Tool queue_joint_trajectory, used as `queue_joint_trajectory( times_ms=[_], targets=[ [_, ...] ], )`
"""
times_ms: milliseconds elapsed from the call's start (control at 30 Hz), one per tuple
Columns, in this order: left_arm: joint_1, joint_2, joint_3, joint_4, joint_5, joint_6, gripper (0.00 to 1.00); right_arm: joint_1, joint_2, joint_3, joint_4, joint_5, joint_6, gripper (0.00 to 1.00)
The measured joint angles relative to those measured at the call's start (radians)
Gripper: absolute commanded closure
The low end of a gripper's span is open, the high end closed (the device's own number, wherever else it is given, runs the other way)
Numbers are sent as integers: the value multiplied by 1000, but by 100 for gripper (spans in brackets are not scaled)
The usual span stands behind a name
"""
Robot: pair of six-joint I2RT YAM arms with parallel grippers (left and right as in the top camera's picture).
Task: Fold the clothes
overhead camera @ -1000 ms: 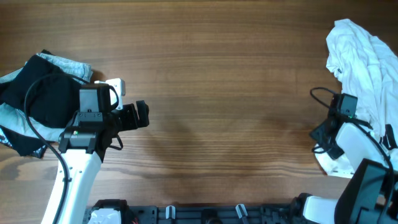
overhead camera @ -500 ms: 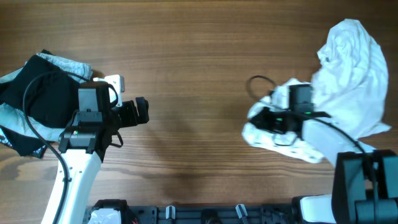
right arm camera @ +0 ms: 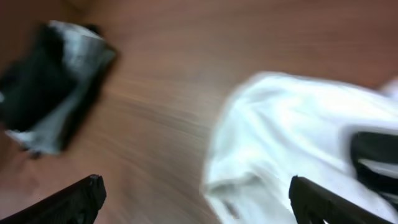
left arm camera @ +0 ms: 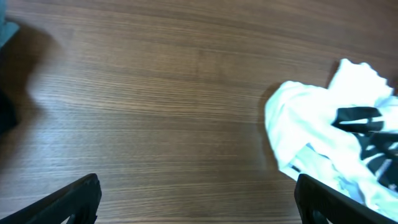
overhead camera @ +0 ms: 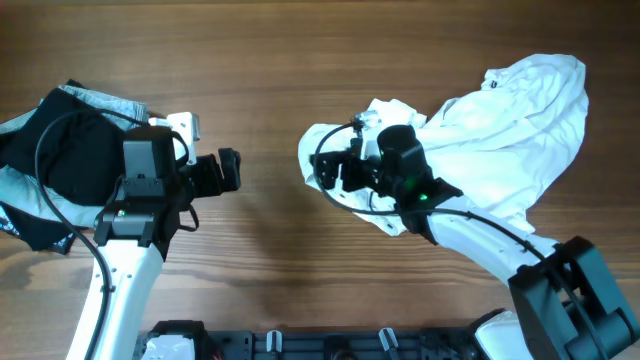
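I take the white shirt [overhead camera: 500, 130] as reference. It lies crumpled on the wooden table [overhead camera: 300, 60], spreading from the table's middle towards the right edge, with its bulk heaped at the far right.

1. Well apart from the shirt, at the opposite left edge, I see a black garment [overhead camera: 70, 150] lying on a pale grey-blue garment [overhead camera: 112, 102]. Any label on them is too small for me to read.

2. The left gripper [overhead camera: 229, 170] sits between that pile and the shirt, pointing at the shirt's near edge. In the left wrist view its fingers [left arm camera: 78, 196] stand wide apart with only bare wood between them: jaws released, clear of the shirt.

3. The right gripper [overhead camera: 330, 172] is at the shirt's leftmost edge, with white fabric lying on the table beneath it. The right wrist view is blurred, but both fingers [right arm camera: 74, 199] show at the lower corners, spread wide: jaws released. Shirt fabric covers only the right part of the space ahead of them. I cannot tell whether any cloth is caught on a finger.

4. I can read no writing on the shirt in these views.
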Motion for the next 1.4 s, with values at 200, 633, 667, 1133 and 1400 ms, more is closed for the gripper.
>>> queue_joint_trajectory(
  times_ms=[200, 633, 667, 1133, 1400],
  targets=[
    [0, 8, 1, 103, 133, -3, 3, -115, -93, -5, -324, 160, -10, 0],
    [-238, 497, 10, 502, 214, -14, 6, -285, -375, -3, -679, 285, -74, 0],
    [-257, 541, 10, 536, 214, -27, 5, -285, -375, -3, -707, 306, -74, 0],
    [-454, 780, 36, 733, 154, -170, 96, -285, -376, -3, -834, 456, -24, 0],
    [-122, 729, 239, 672, -34, -184, 45, -285, -376, -3, -856, 517, 41, 0]
  ],
)
